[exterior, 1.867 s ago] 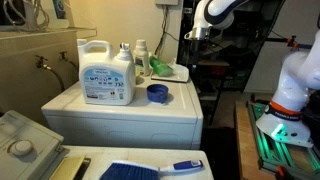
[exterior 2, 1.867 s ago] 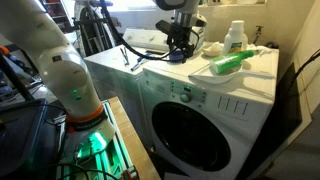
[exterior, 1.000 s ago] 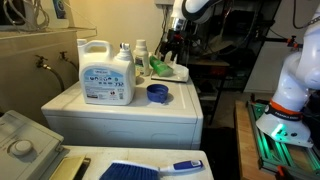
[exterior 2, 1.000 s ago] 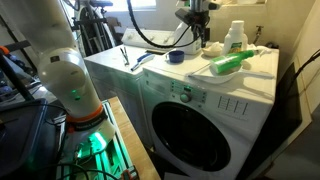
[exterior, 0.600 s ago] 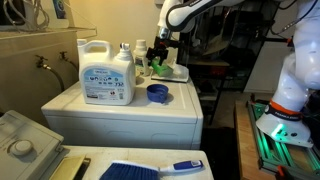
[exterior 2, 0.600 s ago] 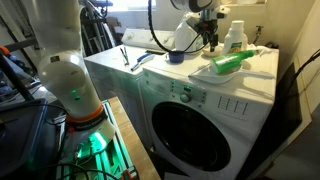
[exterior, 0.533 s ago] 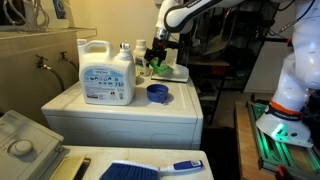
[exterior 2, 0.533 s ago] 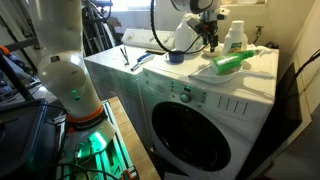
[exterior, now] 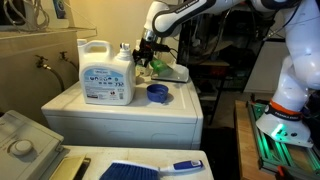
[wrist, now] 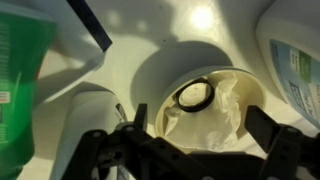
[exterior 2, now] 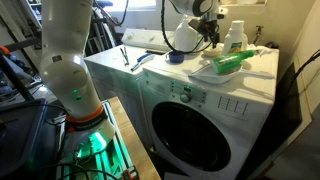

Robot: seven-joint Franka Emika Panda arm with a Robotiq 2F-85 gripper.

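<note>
White bottle (wrist: 215, 110) is seen on the washing-machine top (exterior: 172, 108) between green bottle (wrist: 25, 80) and detergent jug (exterior: 107, 75) — the gripper (exterior: 147, 57) has been swung across over it, jaws wide apart, nothing yet gripped.

Label on detergent jug (exterior: 106, 78) too small to read, white bottle (wrist: 298, 62) label blurred, nothing legible

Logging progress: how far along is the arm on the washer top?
Done: nothing visible; jaws open and empty. In hand: they hover above a white round container beside the green bottle, near the detergent jug. Left: probably lowering, closing and lifting; the blue cap sits apart on the washer.
</note>
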